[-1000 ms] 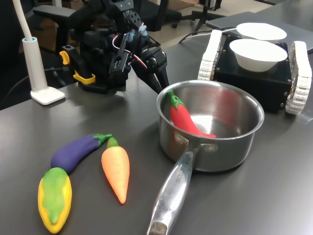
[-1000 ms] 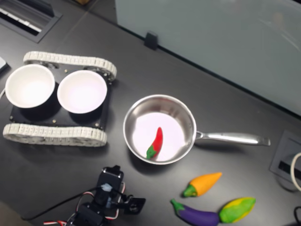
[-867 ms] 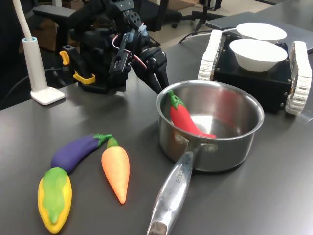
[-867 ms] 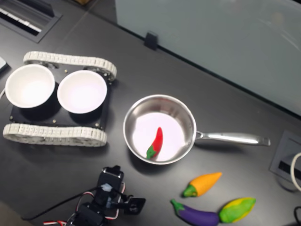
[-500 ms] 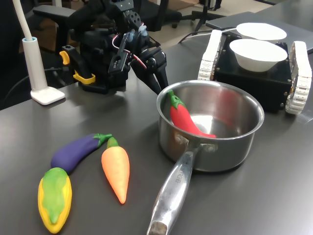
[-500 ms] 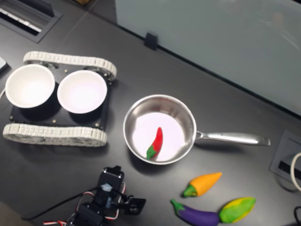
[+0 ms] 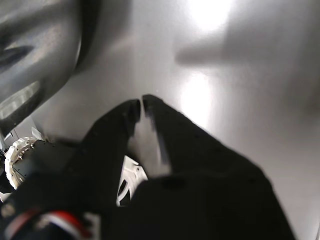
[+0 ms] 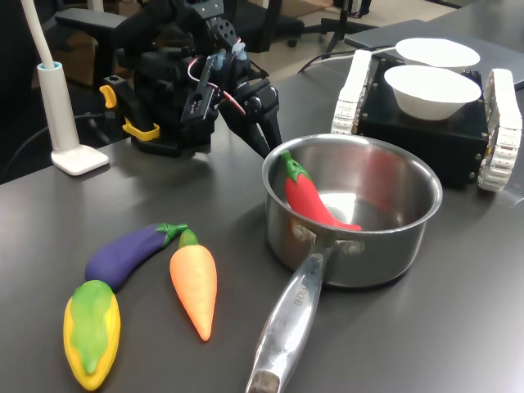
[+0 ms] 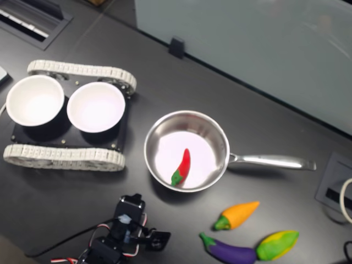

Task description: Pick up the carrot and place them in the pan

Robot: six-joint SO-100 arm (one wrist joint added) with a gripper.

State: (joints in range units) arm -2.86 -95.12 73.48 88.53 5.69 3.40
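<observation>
- Moved since the earlier frames: practically nothing. Arm, veg and pan all sit where they did a sec ago; at most a tiny twitch at the wrist.
- Hand (image 8: 266,135): two dark fingers drawn together to a point, nothing between them. Wrist view confirms it, tips nearly touching over bare grey tabletop (image 7: 240,90). It hangs just behind the pan's back rim in the first exterior view, angled down.
- Carrot (image 8: 195,282): lying flat on the tabletop, untouched. In the first exterior view it's to the left of the pan's handle (image 8: 288,319), green cap touching or just beside the eggplant (image 8: 129,252), corn (image 8: 92,331) further left and nearer the camera.
- Pan (image 8: 352,209): upright, a red chili (image 8: 309,196) already inside, leaning on the wall. No carrot in it yet.
- Key relation: the carrot lies well apart from the hand, toward the camera and to the first exterior view's left. Its long axis runs roughly toward/away from the arm's base, stem end nearer the arm, tip pointing away.
- Judgement: reach not really begun. The fingers need to spread, swing over past the pan's side, and close across the carrot's fat upper half, not along its length.
- Risk: the eggplant sits tight by the stem end, so a finger could nudge it.
</observation>
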